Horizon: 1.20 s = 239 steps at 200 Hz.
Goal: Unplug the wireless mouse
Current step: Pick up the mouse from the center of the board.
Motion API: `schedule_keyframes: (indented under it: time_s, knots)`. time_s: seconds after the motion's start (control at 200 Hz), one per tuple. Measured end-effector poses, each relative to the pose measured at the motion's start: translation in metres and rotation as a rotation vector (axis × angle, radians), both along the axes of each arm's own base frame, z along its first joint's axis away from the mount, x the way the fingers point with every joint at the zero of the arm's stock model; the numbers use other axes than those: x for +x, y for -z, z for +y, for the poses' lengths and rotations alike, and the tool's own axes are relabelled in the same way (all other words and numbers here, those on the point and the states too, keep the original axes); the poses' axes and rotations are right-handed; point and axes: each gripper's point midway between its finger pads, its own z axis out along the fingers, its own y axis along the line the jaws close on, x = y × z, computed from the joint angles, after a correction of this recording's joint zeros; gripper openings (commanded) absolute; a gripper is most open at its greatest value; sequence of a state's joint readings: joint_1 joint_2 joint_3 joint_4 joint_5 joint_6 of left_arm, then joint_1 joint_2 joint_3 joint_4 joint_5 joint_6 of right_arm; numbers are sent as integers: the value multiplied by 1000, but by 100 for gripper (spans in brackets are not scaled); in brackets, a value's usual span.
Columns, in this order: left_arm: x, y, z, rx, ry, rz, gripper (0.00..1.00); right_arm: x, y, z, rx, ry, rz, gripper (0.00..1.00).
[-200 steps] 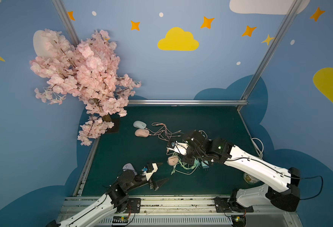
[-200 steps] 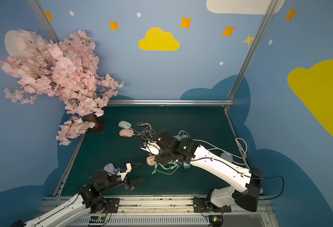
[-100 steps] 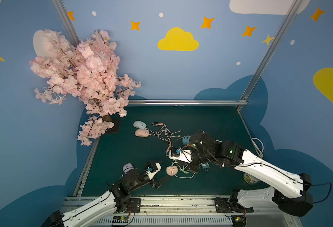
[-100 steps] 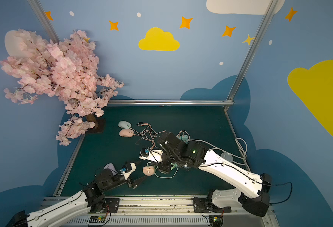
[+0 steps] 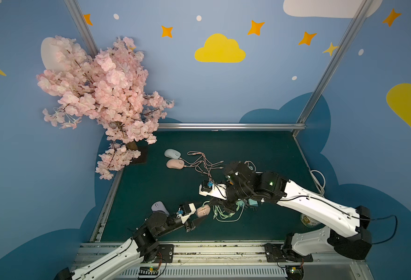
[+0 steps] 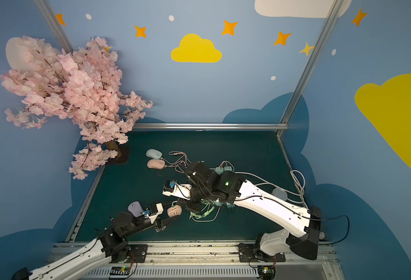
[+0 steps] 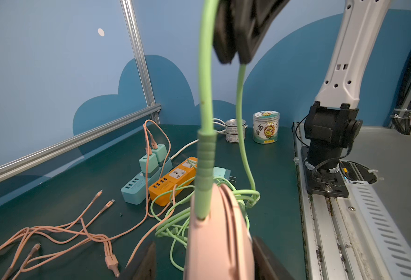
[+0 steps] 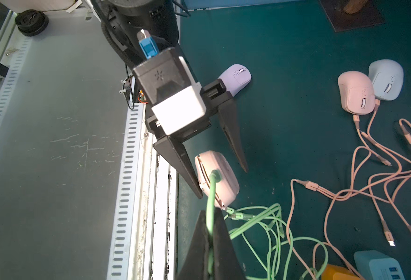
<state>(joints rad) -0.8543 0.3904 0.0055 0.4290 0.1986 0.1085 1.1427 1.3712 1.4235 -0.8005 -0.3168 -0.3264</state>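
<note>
my right fingers [image 8: 199, 242] pinch the green cable [image 8: 210, 194]; left fingers [image 8: 180, 164], half-spread, straddle the near pink mouse [image 8: 224, 179] to brace it.

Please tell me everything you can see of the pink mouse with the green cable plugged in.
The pink mouse is small, rounded, matte plastic by its look, with a side seam. It is tipped on edge, port end raised, with the green cable plugged in there. The right tool pinches that cable. The mouse sits between the open fingers of the left tool: one finger seems to touch it, the other stands apart. Whether it rests on the mat is unclear.
</note>
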Motion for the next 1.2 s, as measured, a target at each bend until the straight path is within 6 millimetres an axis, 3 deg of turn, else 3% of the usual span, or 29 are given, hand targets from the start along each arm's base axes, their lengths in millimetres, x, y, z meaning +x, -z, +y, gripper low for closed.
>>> schedule_keyframes:
  time_s: [0.225, 0.431, 0.746, 0.961, 1.131, 1.196]
  knots:
    - [0, 5, 0, 15, -1, 14, 59, 9, -5, 5, 24, 51, -12, 0]
    - [0, 8, 0, 22, 0, 26, 47, 14, -8, 7, 36, 85, -16, 0]
    - [0, 11, 0, 32, 0, 38, 47, 16, -19, 11, 66, 101, -19, 0]
    - [0, 11, 0, 31, 1, 39, 28, 19, -26, 15, 80, 103, -27, 0]
    - [0, 12, 0, 35, 3, 41, 29, 22, -24, 15, 73, 116, -36, 0]
    - [0, 12, 0, 35, -4, 41, 29, 25, -23, 14, 67, 135, -43, 27]
